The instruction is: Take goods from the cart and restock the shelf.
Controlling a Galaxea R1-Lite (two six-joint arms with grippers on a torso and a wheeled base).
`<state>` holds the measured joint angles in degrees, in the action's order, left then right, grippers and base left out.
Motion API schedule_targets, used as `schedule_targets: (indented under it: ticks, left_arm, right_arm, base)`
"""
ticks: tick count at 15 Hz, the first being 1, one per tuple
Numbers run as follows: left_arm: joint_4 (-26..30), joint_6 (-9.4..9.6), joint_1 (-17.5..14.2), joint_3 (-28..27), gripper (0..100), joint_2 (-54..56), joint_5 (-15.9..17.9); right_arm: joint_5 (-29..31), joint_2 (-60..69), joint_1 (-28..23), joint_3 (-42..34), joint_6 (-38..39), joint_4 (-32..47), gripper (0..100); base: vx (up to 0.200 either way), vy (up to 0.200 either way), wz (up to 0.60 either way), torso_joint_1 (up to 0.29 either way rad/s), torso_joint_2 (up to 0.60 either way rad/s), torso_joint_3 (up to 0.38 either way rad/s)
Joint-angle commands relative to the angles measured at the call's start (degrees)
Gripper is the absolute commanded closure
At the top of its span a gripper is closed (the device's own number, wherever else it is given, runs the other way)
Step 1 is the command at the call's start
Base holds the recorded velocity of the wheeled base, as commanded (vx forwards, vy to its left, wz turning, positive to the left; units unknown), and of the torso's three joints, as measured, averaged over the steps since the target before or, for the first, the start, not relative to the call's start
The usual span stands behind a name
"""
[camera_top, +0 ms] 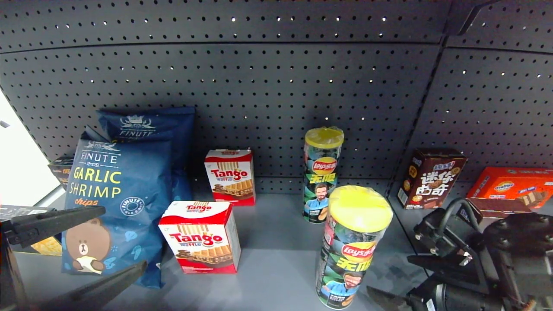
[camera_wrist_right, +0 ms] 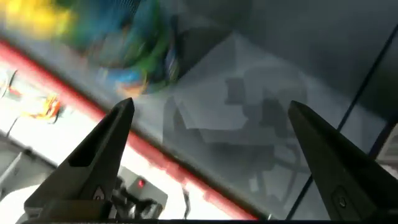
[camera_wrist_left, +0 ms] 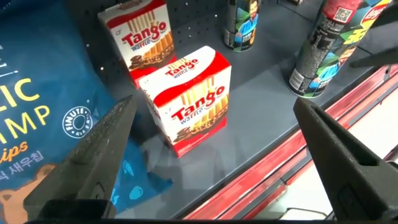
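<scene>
The grey shelf [camera_top: 276, 268] carries a front chip can [camera_top: 354, 246] near its edge and a second can [camera_top: 323, 172] behind it. The wafer boxes [camera_top: 201, 237] and blue chip bags [camera_top: 116, 203] are to its left, and a brown box [camera_top: 432, 177] and an orange box [camera_top: 510, 185] to its right. The left tool [camera_wrist_left: 214, 106] hangs spread and empty left of that can, with a wafer box between them; the right tool [camera_wrist_right: 211, 104], also spread and empty, sits just right of it.

Rear chip bag [camera_top: 147, 125]: lower half hidden behind front chip bag [camera_top: 116, 203]. Dark box [camera_top: 60, 166] behind the bags is mostly covered, kind unclear. Orange box [camera_top: 514, 185] is cut off at the head view's edge. Right wrist view: yellow-green shape [camera_wrist_right: 124, 56], too blurred to name. Left wrist view: front can [camera_wrist_left: 323, 50] and rear can [camera_wrist_left: 241, 25] lose their tops at the edge.
</scene>
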<state>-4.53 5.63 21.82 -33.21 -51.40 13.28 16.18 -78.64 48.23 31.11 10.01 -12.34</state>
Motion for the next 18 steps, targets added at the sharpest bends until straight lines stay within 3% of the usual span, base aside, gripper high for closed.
schedule_targets:
  ticks: [1,18]
  left_arm:
    - [-0.04,-0.01,-0.11,-0.02,0,-0.28,0.00]
    - [-0.04,-0.09,-0.11,0.34,0,-0.55,0.00]
  right_arm:
    - [0.87,-3.18,-2.35,2.55,-0.08,0.12,0]
    - [0.35,-4.85,-2.52,3.61,-0.43,-0.32,0]
  base:
    - [0.000,0.000,0.00,0.000,0.00,0.000]
    - [0.000,0.000,0.00,0.000,0.00,0.000]
